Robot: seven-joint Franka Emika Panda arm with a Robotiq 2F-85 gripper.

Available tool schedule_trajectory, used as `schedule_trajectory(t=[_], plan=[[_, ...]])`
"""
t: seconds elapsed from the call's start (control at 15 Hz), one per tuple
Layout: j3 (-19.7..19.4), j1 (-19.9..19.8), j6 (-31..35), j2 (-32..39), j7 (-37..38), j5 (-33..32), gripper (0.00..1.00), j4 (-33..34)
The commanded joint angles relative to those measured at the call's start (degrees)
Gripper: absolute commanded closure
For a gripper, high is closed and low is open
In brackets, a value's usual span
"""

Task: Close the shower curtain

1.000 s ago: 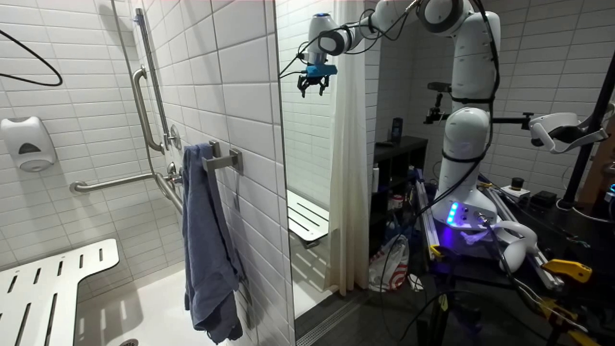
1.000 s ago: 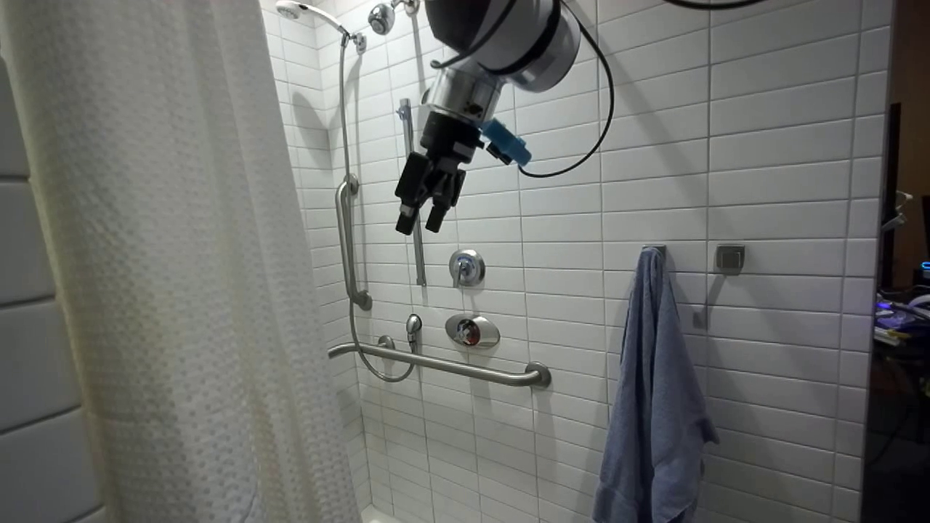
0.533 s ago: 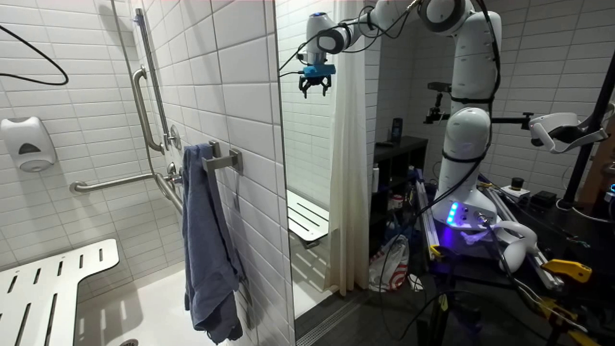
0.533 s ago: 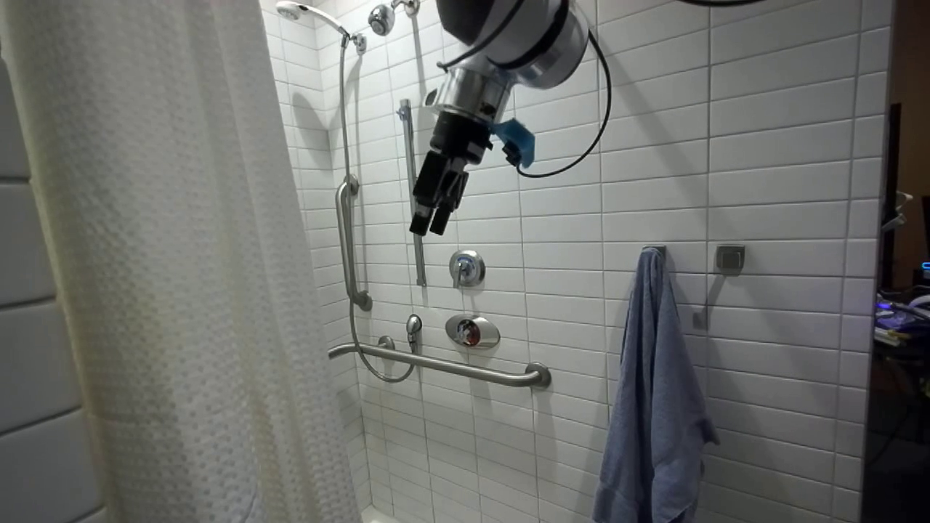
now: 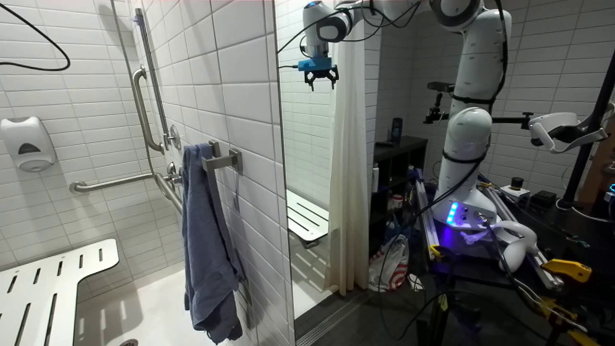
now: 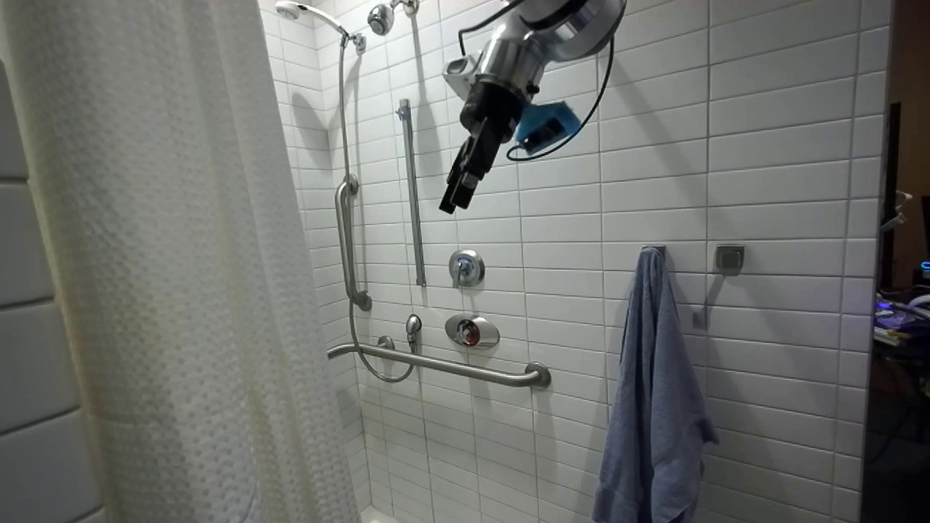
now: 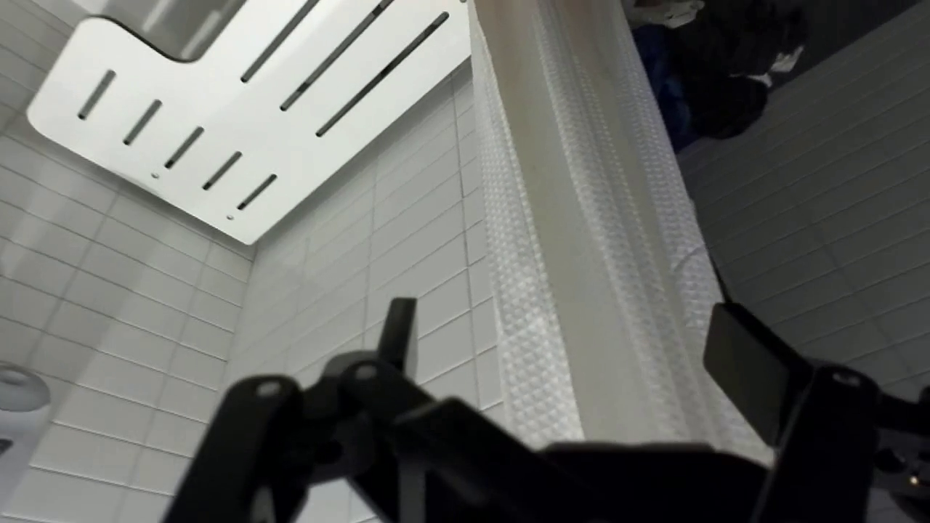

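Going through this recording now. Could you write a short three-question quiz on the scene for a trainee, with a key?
1. Fill in: the towel hangs on the white ____ wall.
2. True or false: in an exterior view, the shower curtain leaves the lower grab bar visible.
3. Choose: the claw is A) gripping the towel; B) shut on nothing; C) open, holding nothing.

Key: 1. tiled; 2. true; 3. C.

Free air separates claw [image 6: 454, 204] and shower curtain [image 6: 182, 261], a bench [image 7: 240, 116] jutting lower down.
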Motion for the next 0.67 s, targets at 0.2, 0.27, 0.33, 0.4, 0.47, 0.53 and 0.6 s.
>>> schedule_trajectory(t=[0.2, 0.27, 0.33, 0.4, 0.47, 0.53, 0.6], plan=[[-1.3, -0.5, -9.9, -1.2, -21.5, 3.2, 0.0, 0.4], [-1.5, -0.6, -11.4, -1.1, -24.6, 2.7, 0.0, 0.8], [-1.7, -0.8, -12.9, -0.8, -27.6, 2.6, 0.0, 1.3], [-1.8, -0.9, -14.5, -0.6, -30.4, 2.5, 0.0, 1.9], [-1.9, -1.0, -15.9, -0.4, -32.4, 2.2, 0.0, 2.3], [-1.9, -1.0, -16.8, -0.5, -32.3, 1.8, 0.0, 2.4], [-2.0, -1.1, -17.4, -0.8, -31.3, 1.2, 0.0, 2.0]])
